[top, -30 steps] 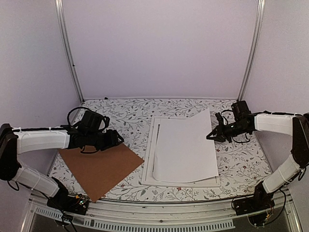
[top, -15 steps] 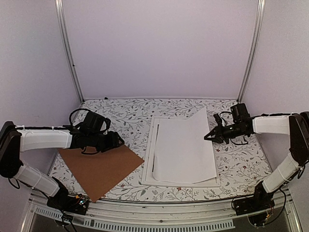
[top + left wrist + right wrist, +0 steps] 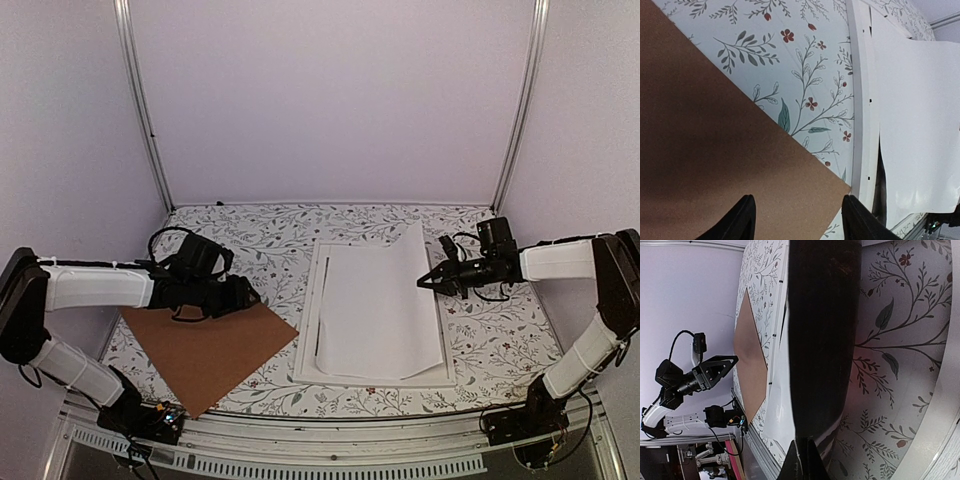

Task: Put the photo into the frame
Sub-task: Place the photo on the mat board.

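The photo (image 3: 380, 300) lies white back up over the white frame (image 3: 308, 330), its right edge lifted a little. My right gripper (image 3: 425, 281) is shut on that edge. In the right wrist view the photo's dark printed side (image 3: 825, 330) faces down toward the floral table, and the right gripper (image 3: 804, 460) pinches its edge. My left gripper (image 3: 250, 297) hangs open over the brown backing board (image 3: 205, 350), left of the frame. In the left wrist view the left gripper (image 3: 800, 220) is empty above the board (image 3: 715, 150), with the frame's rim (image 3: 860, 100) and the photo (image 3: 915, 115) to the right.
The brown backing board's right corner almost touches the frame's left rim. The floral tablecloth (image 3: 260, 240) covers the table. Metal posts (image 3: 140, 100) stand at the back corners and a rail (image 3: 330, 465) runs along the near edge.
My right gripper has moved slightly left with the photo's edge, which is still lifted over the frame. The left gripper has come down slightly over the board.
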Robot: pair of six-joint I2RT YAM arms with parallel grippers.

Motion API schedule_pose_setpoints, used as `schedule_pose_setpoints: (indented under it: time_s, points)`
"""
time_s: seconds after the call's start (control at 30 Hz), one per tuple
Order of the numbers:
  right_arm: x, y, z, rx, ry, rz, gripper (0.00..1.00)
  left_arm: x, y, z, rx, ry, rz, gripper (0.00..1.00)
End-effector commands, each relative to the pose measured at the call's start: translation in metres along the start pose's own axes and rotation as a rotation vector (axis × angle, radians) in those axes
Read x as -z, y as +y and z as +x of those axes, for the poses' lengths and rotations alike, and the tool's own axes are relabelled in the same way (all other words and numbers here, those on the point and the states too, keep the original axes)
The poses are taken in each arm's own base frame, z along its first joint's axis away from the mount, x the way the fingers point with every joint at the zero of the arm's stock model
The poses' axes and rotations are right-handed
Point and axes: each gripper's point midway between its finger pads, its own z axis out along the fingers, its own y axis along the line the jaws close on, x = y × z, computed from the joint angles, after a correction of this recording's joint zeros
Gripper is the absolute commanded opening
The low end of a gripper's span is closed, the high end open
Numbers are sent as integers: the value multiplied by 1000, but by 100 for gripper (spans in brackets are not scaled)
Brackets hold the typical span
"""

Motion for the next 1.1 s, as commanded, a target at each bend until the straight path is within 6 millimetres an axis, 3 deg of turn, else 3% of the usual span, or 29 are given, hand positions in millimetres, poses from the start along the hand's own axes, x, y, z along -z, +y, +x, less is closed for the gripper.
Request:
schedule_pose_setpoints:
  time_s: [0.0, 0.33, 0.63, 0.93, 1.07]
  points:
    - [-1, 12, 2, -5, 13, -64, 0, 0, -12, -3, -17, -11, 23, 61]
    - [25, 75, -16, 65, -10, -165, 0, -2, -13, -3, -23, -14, 17, 61]
    - [25, 126, -15, 122, 15, -266, 0, -3, -12, -5, -25, -15, 7, 60]
    - [30, 167, -22, 162, 9, -338, 0, -1, -11, -7, -26, -23, -6, 60]
    - [30, 175, -24, 173, 5, -346, 0, 0, -11, -7, -28, -24, -8, 60]
